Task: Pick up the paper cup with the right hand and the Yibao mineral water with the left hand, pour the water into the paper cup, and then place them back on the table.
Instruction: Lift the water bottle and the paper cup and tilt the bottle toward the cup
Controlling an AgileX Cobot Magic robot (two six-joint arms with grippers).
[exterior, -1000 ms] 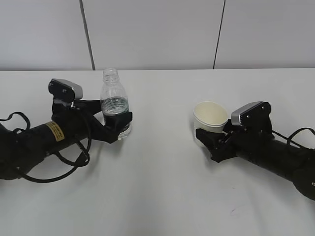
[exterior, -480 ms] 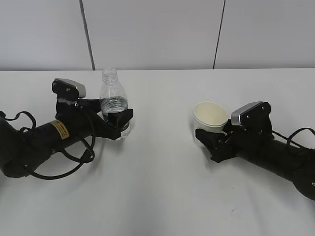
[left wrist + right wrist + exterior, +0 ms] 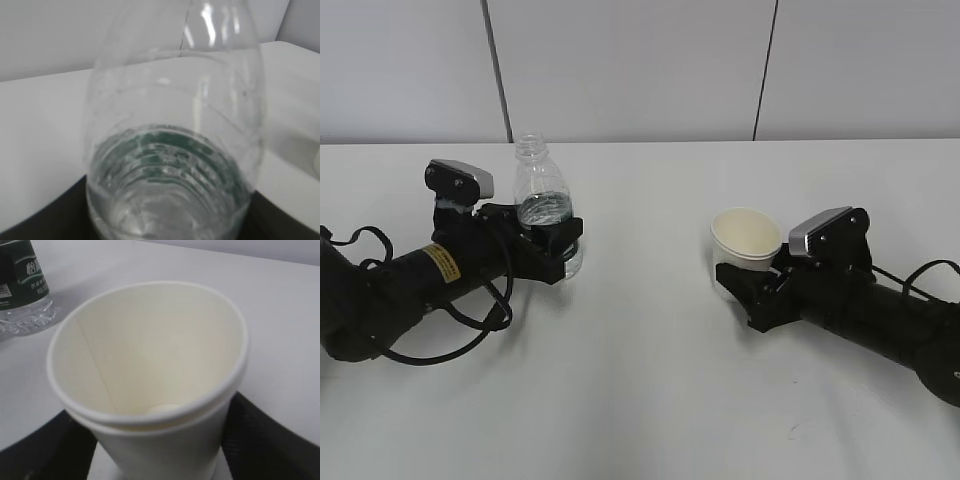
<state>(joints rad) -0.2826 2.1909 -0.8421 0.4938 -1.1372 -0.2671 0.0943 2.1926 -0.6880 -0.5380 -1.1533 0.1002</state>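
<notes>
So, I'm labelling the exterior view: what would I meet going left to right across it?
Black left arm with yellow sticker → small clear plastic water bottle → cream-white paper cup → black right arm with grey-silver block, all over the plain white table.

Small clear ribbed plastic bottle [image 3: 544, 205]: glossy, transparent, dark green printed label [image 3: 22, 267]. Small tapered cream-white paper cup [image 3: 747, 238]: matt, smooth, rolled rim, visible side seam. Broad white bench [image 3: 650, 400]: matt, plain. Black robot arms, left [image 3: 410, 285] and right [image 3: 870, 315]: dull black casing, grey-silver blocks.
</notes>
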